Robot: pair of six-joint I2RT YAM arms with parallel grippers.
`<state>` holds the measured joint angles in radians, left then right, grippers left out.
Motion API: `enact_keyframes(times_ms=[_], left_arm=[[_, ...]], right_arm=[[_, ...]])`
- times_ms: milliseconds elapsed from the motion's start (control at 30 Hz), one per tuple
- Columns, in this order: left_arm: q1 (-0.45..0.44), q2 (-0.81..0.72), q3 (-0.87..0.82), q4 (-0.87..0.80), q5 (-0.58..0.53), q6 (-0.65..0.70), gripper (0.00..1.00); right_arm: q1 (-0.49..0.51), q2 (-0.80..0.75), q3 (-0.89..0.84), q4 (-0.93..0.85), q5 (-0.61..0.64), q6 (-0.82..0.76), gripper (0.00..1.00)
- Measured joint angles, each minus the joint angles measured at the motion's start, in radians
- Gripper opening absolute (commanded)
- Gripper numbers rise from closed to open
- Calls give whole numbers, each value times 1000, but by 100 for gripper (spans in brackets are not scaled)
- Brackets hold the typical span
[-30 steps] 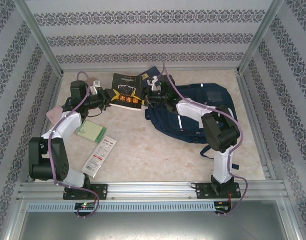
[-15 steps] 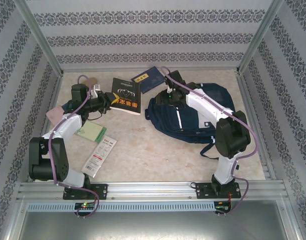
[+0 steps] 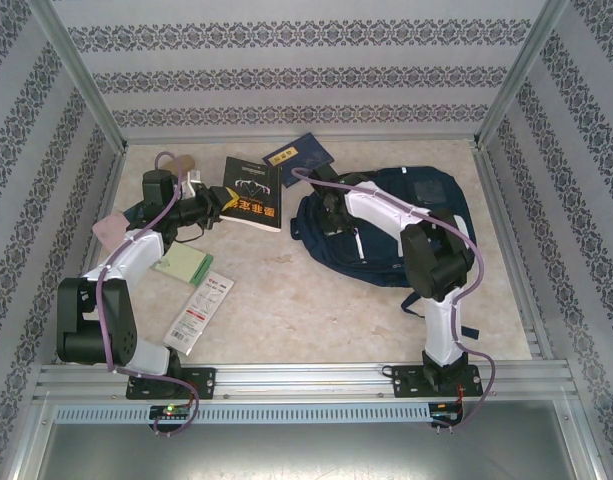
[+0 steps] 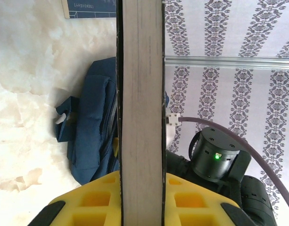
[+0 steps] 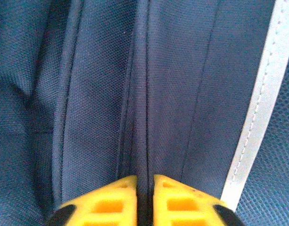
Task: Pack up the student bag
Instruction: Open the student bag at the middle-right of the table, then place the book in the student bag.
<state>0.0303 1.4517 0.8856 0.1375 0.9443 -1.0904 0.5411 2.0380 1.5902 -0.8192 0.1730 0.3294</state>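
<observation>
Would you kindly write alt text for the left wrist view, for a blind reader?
The left end effector grips a book edge-on, its pale page edge running up the picture's middle. Left of it the navy student bag lies on the marbled table; right of it, the other arm's dark joint shows a green light before patterned wallpaper.

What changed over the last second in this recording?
The right gripper swung from the black book's right edge to the student bag's left part, then came down, pinching a fabric seam. The left gripper kept hold of the black book; notepad and packet stayed put.
</observation>
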Motion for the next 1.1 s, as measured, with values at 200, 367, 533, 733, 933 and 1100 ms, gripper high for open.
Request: enact_keyframes(times_ms=[200, 367, 533, 733, 933, 1100], left_arm=[[-45, 0, -5, 1, -34, 13, 0], [-115, 18, -5, 32, -71, 13, 0], [-184, 52, -5, 89, -138, 3, 0], [-301, 132, 5, 181, -219, -27, 0], [-421, 296, 90, 320, -280, -95, 0], [-510, 441, 222, 398, -308, -140, 0]], right_arm=[[-8, -82, 0, -18, -12, -8, 0], [-72, -201, 30, -51, -103, -7, 0], [-169, -314, 80, -57, -252, 22, 0], [-287, -386, 82, -19, -482, 116, 0], [-315, -388, 83, 14, -614, 189, 0], [-315, -388, 83, 31, -672, 225, 0]])
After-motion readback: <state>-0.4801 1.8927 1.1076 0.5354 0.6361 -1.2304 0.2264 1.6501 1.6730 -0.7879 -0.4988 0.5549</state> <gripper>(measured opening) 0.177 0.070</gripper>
